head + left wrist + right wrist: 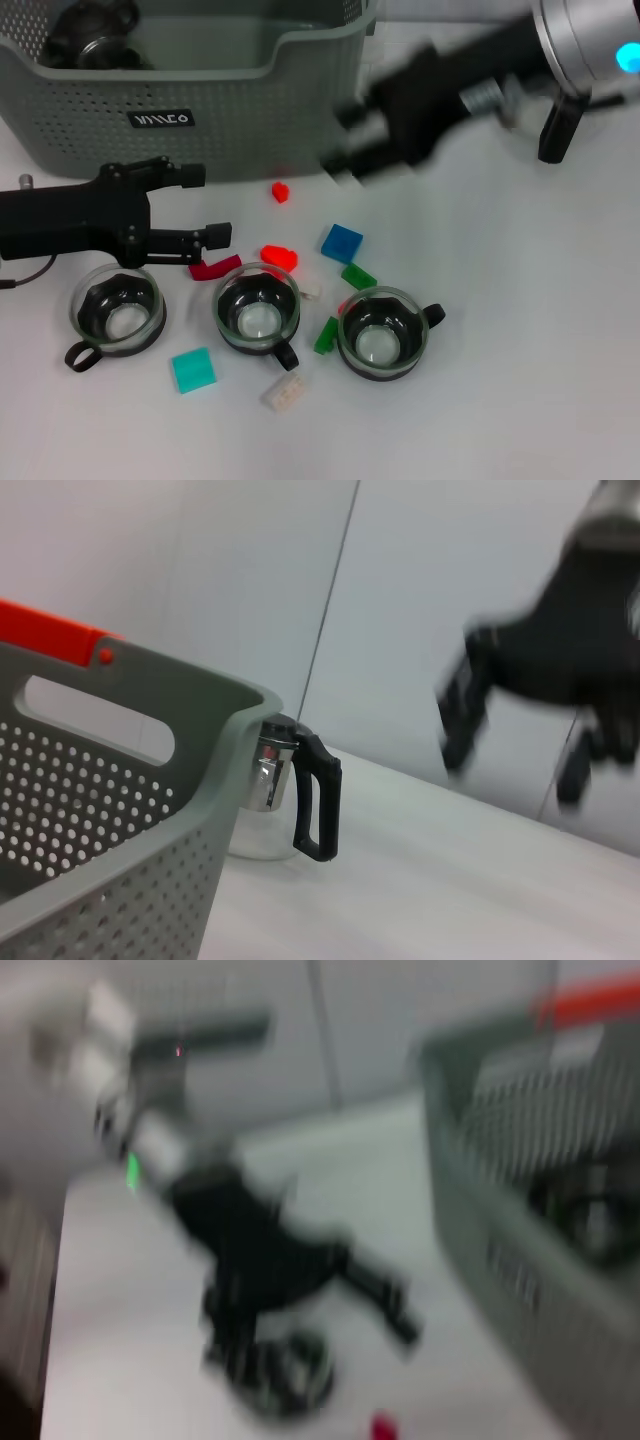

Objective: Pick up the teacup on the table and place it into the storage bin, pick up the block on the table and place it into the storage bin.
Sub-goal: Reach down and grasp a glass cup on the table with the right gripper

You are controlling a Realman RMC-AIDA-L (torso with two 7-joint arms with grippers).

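Grey-green storage bin [200, 110] is sitting at the far edge of the surface [520, 380], already holding one dark cup-like item in its back-left corner. Three glass teacups are standing in a row in front of it: left teacup [118, 312], middle teacup [258, 308], right teacup [380, 333]. Blocks are lying scattered among them: blue block [342, 243], teal block [193, 369], red block [279, 191].

Left gripper [215, 205] is hanging low just above the left teacup, fingers spread and holding nothing, pointing rightward between the bin and the row; probably lining up a pick.

Right gripper [340, 140] is hanging blurred near the bin's front-right corner, over the surface and well above the blocks. Can't tell what its fingers are doing; no object is showing in them.
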